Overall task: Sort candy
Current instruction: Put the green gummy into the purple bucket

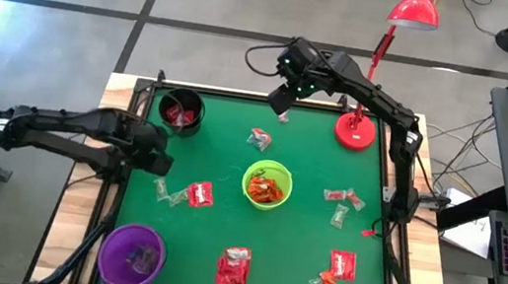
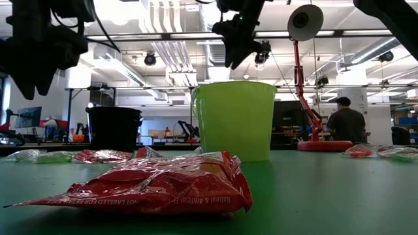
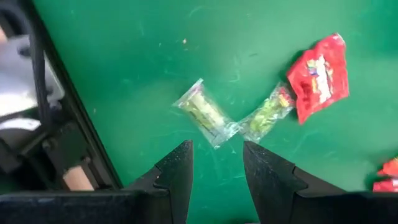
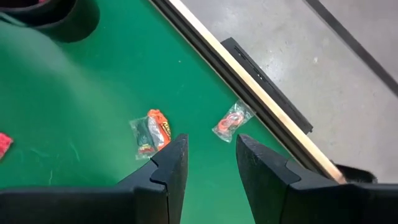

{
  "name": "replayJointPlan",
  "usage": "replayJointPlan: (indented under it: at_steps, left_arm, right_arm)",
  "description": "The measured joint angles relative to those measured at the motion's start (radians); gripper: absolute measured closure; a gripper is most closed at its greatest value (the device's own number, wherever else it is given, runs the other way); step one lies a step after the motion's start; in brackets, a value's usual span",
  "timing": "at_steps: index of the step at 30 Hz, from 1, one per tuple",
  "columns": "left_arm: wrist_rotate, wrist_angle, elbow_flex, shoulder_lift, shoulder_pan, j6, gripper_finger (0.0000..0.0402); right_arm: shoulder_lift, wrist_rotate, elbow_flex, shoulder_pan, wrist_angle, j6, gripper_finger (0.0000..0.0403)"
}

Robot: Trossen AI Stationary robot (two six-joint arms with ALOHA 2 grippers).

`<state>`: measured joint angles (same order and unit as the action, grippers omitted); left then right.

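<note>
Candy lies scattered on the green table (image 1: 223,148). My left gripper (image 3: 216,162) hangs open near the table's left edge, above two pale twist-wrapped sweets (image 3: 202,112) (image 3: 267,115) and a flat red packet (image 3: 318,78). My right gripper (image 4: 209,152) stands open high over the far edge, above an orange-red sweet (image 4: 151,134) and a small clear-wrapped one (image 4: 231,122). The black bowl (image 1: 181,112) holds red packets, the lime-green bowl (image 1: 267,186) orange-red wrappers, and the purple bowl (image 1: 131,256) pale wrappers.
More candy lies at the right (image 1: 343,202), at the near right (image 1: 335,273) and at the near middle (image 1: 233,267). A red desk lamp (image 1: 356,129) stands at the far right corner. A black frame rail (image 3: 68,124) runs along the table's left edge.
</note>
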<state>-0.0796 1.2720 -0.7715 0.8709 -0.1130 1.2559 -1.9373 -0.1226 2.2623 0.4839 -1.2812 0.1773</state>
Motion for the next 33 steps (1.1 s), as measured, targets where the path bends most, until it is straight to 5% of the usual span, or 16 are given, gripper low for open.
replayJointPlan:
  at_steps: [14,33]
  left_arm:
    - [0.004,-0.033,0.001,0.204,0.096,0.414,0.0278]
    - [-0.009,-0.207,0.0,0.469,0.111,0.522,0.0278]
  right_arm:
    - [0.0,-0.001,0.0,-0.002,-0.023,-0.197,0.0275]
    - [0.0,-0.001,0.0,-0.002,-0.075,-0.267,0.0275]
